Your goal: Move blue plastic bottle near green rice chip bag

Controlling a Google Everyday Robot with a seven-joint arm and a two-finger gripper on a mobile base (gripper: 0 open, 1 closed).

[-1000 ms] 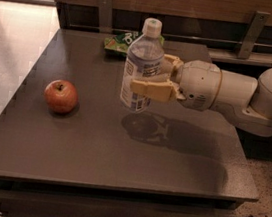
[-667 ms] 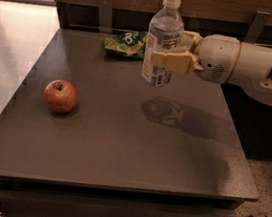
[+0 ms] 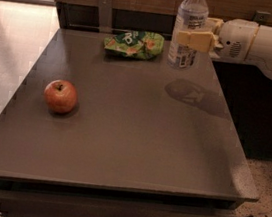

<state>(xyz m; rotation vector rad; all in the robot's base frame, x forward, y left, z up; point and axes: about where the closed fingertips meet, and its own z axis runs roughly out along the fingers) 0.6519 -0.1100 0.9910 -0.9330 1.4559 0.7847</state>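
The blue plastic bottle (image 3: 188, 29) is a clear bottle with a white cap and a blue-and-white label. It hangs upright above the far right part of the table. My gripper (image 3: 196, 37) reaches in from the right and is shut on the bottle's middle. The green rice chip bag (image 3: 134, 43) lies flat on the table's far edge, just left of the bottle and a short gap away. The bottle's shadow falls on the table in front of it.
A red apple (image 3: 61, 96) sits on the left side of the dark grey table (image 3: 131, 145). A wooden wall with metal brackets (image 3: 105, 10) runs behind the table. The table's right edge drops to a speckled floor (image 3: 268, 174).
My gripper has carried the bottle away from the table's middle toward the far edge, ending just right of the green bag.
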